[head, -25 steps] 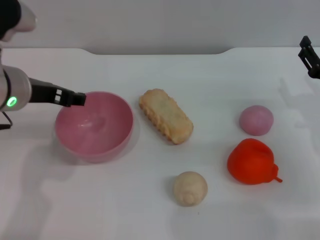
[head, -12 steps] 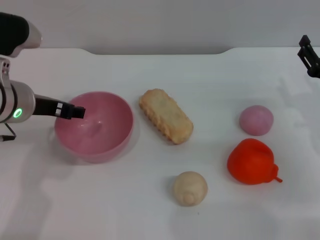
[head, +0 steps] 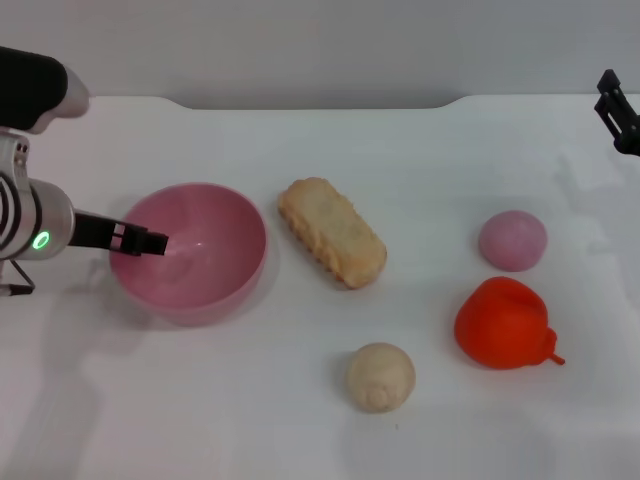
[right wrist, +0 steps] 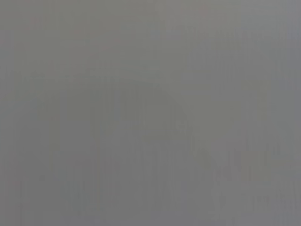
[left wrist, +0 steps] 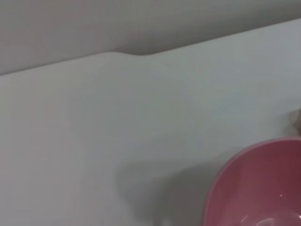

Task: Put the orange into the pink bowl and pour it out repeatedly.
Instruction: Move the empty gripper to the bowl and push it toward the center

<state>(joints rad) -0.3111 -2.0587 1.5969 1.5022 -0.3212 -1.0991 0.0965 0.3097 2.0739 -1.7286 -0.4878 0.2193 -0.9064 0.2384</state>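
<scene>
**Desk:** From the head view, what was the arrangement, and why?

**Reporter:** The pink bowl [head: 190, 250] sat upright and empty on the white tabletop [head: 300, 420], toward the robot's left. The left pincer [head: 150, 241] reached over its near-left rim, apparently placed to take hold of the bowl for tipping. Whether its fingers were spread or closed could not be told, and nothing was visibly gripped. The orange [head: 503, 323] lay well apart on the robot's right, within the right arm's side, just in front of a pale pink ball [head: 512, 240]. A bread-like loaf [head: 332, 231] and a beige ball [head: 380, 376] lay between. The right pincer [head: 620, 112] was parked at the far right edge, cut off, its state unreadable.

**Desk:** And the left wrist view?

**Reporter:** Only a curved part of the pink bowl [left wrist: 263, 188] showed in one corner, with bare tabletop [left wrist: 94, 117] and a soft shadow beside it. No fingers appeared.

**Desk:** The right wrist view?

**Reporter:** A blank grey field; nothing could be made out. Judging by all this, the orange had not yet gone into the bowl.
</scene>
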